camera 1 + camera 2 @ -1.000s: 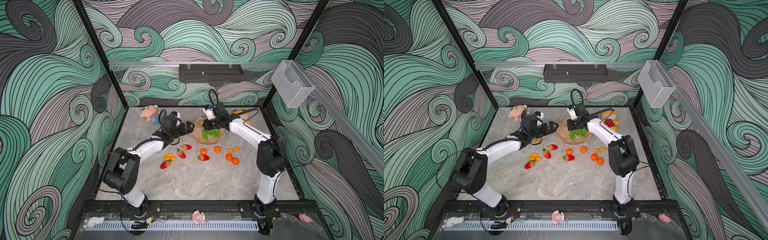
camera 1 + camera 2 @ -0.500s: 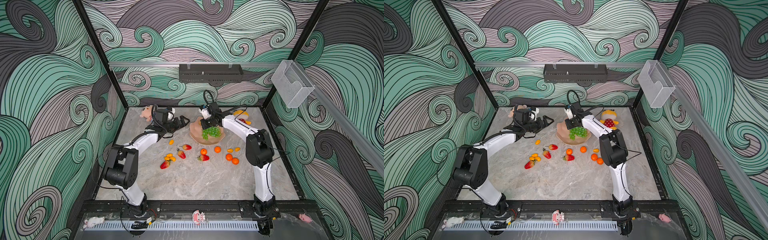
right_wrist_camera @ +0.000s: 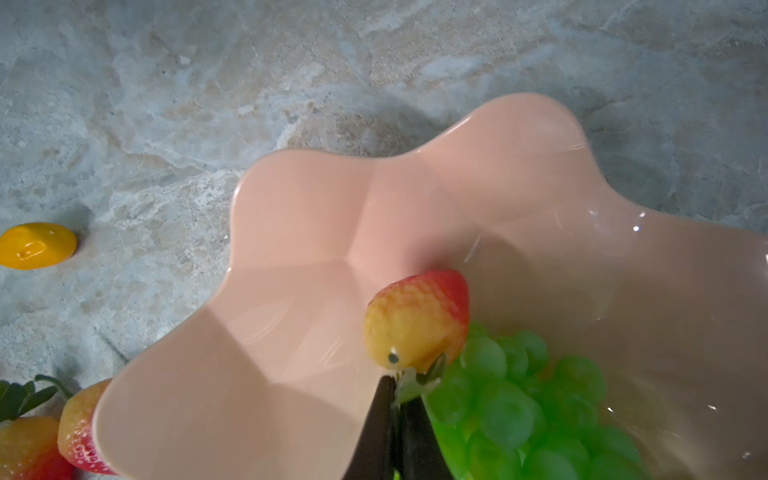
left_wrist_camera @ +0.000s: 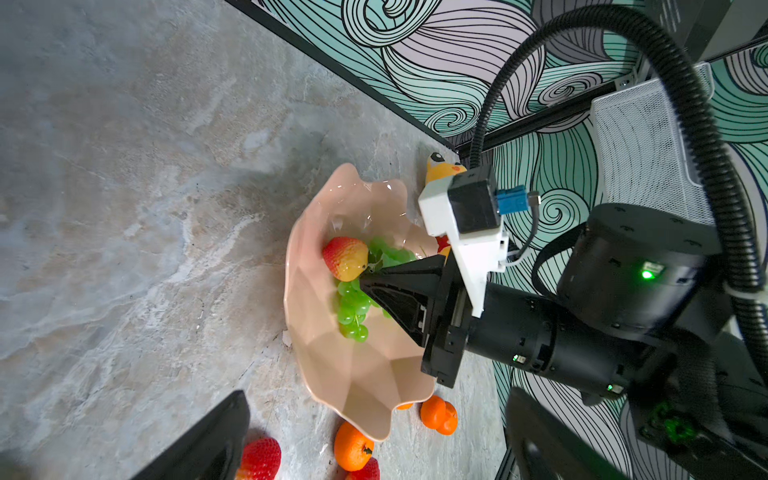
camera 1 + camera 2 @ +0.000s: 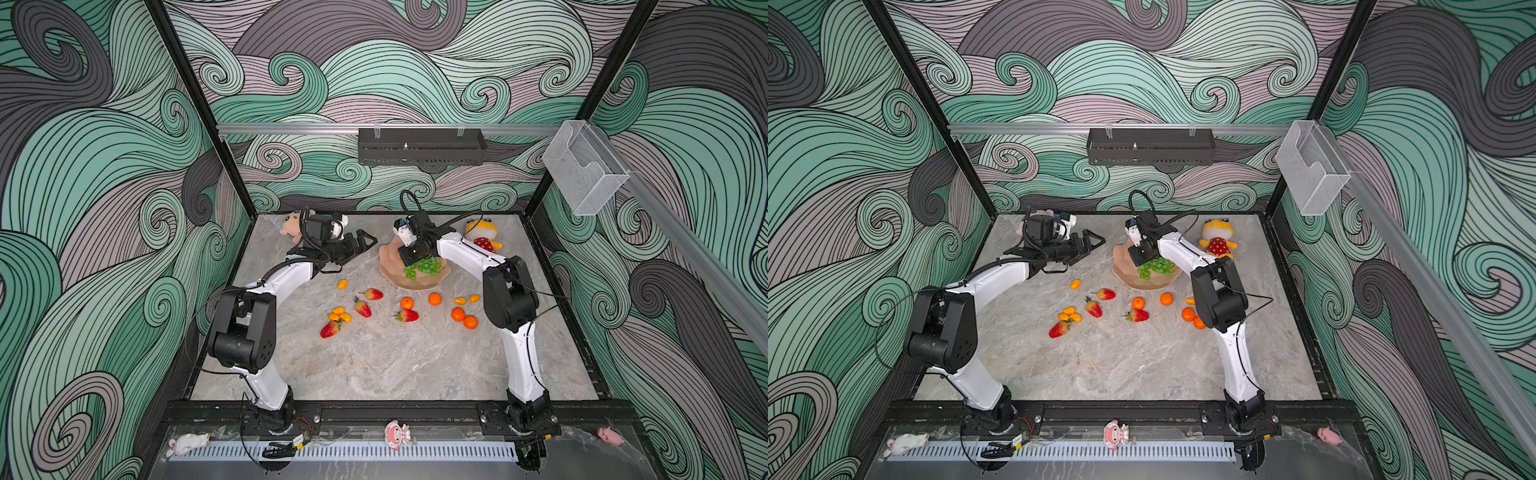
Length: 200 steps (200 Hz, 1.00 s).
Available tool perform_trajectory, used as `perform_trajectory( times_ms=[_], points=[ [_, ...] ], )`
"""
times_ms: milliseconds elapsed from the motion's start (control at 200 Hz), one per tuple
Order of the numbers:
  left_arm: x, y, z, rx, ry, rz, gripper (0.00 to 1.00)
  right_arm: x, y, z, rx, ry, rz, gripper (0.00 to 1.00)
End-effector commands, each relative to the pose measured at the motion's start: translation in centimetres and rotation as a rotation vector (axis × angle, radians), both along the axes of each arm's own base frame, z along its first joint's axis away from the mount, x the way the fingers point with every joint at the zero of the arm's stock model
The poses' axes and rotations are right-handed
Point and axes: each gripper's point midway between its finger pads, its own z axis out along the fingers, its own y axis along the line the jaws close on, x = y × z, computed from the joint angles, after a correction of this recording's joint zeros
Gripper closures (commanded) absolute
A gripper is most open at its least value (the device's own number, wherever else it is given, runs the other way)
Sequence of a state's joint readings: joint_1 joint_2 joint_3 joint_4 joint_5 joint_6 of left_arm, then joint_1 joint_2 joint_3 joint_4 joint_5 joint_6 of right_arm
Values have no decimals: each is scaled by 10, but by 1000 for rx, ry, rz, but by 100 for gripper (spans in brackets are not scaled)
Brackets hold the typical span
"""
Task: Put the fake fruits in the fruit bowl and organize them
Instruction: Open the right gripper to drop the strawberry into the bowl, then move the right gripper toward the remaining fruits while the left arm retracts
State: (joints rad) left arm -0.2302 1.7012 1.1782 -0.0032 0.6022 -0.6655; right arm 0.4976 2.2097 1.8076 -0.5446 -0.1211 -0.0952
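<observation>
The salmon-pink fruit bowl point(image 5: 390, 266) point(image 5: 1123, 266) point(image 4: 353, 374) point(image 3: 311, 249) stands at the back middle of the table. It holds a green grape bunch point(image 5: 424, 267) point(image 5: 1156, 267) point(image 4: 353, 307) point(image 3: 519, 407). My right gripper point(image 5: 415, 259) point(image 4: 363, 282) point(image 3: 397, 380) reaches into the bowl, its tips pinched on the leaf of a red-yellow strawberry point(image 4: 345, 257) point(image 3: 415, 320) that lies against the grapes. To the left of the bowl, above the table, my left gripper point(image 5: 361, 243) point(image 5: 1090, 243) point(image 4: 374, 449) is open and empty. In front of the bowl lie loose strawberries point(image 5: 363, 308), tangerines point(image 5: 434, 299) and kumquats point(image 5: 342, 284).
A brown plush doll point(image 5: 291, 226) sits at the back left behind the left wrist. At the back right a yellow red-dotted plush toy point(image 5: 482, 237) point(image 5: 1217, 241) lies close behind the right arm. The black frame posts and patterned walls close off the back and both sides.
The left gripper has drawn back from the fruits toward the rear left, still open, which uncovers a kumquat. The right gripper has come down into the bowl with the strawberry.
</observation>
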Motion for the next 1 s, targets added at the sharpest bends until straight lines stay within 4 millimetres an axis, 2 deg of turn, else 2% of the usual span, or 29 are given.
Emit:
perform_trajectory(
  times_ms=[0, 220, 310, 505, 575, 590, 605, 665, 810, 996],
  points=[
    [4, 3, 2, 22, 7, 7, 1, -10, 7, 6, 18, 22, 31, 87],
    [-7, 3, 6, 85, 53, 8, 2, -21, 9, 34, 78, 18, 31, 70],
    [-21, 4, 6, 87, 91, 17, 1, -28, 5, 48, 94, -2, 19, 65],
    [-61, 16, 8, 122, 129, 39, 1, -57, -6, 68, 130, -15, -37, 64],
    [-76, 21, 11, 129, 126, 47, 1, -73, -8, 69, 125, -15, -54, 63],
    [-80, 22, 7, 133, 139, 47, 2, -76, -9, 70, 125, -16, -59, 63],
    [-85, 23, 15, 124, 119, 47, 1, -80, -10, 69, 123, -14, -64, 63],
    [-99, 26, 16, 120, 118, 49, 1, -95, -12, 69, 122, -7, -82, 63],
    [-131, 42, 5, 145, 156, 89, 1, -130, -20, 60, 87, 2, -127, 63],
    [-162, 60, -4, 180, 157, 124, 1, -170, -15, 45, 55, 11, -84, 62]
  ],
)
